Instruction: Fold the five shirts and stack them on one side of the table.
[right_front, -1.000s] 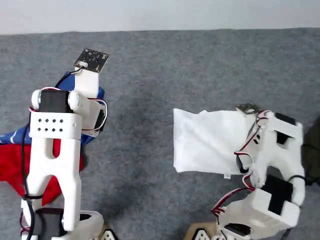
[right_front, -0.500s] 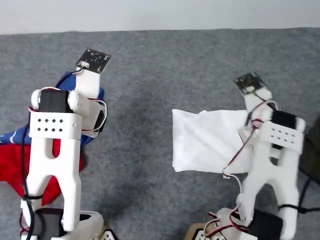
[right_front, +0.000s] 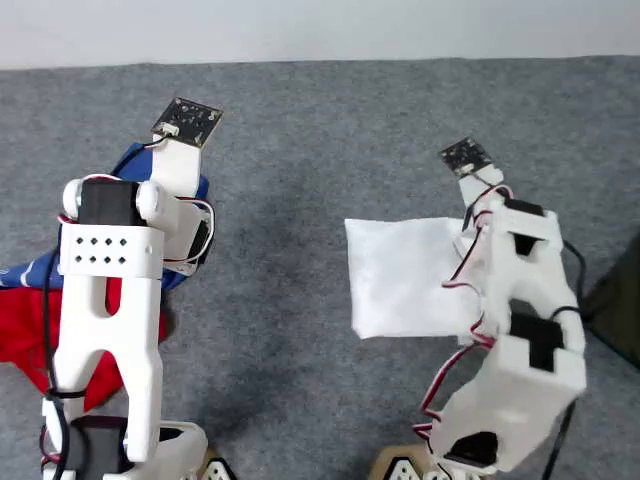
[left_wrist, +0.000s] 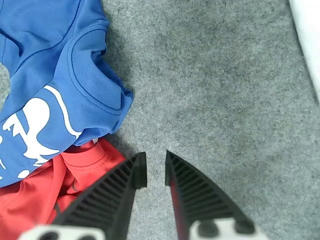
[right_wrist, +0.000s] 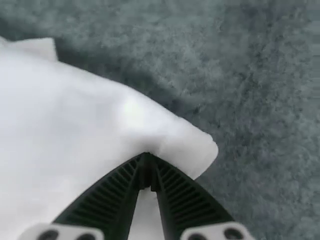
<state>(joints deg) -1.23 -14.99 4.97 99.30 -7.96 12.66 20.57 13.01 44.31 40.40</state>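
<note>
A white shirt (right_front: 400, 275) lies partly folded on the grey table, right of centre. My right gripper (right_wrist: 146, 159) is shut on a raised fold of this white shirt (right_wrist: 75, 125) near its edge, and the right arm (right_front: 510, 260) stands over the cloth's right side. On the left, a blue shirt (left_wrist: 50, 90) with white print lies crumpled over a red shirt (left_wrist: 45, 200). My left gripper (left_wrist: 151, 167) hovers over the bare table beside them, fingers slightly open with nothing between. The left arm (right_front: 110, 250) covers part of the blue shirt (right_front: 135, 160) and red shirt (right_front: 20, 330).
A dark garment (right_front: 615, 300) lies at the table's right edge. The grey table (right_front: 300, 130) is bare between the left arm and the white shirt and along the far side. The white shirt's edge (left_wrist: 307, 30) shows at the rim of the left wrist view.
The right arm swung toward the far side with the white shirt's edge pinched, and the shirt now looks narrower. The left arm has not moved.
</note>
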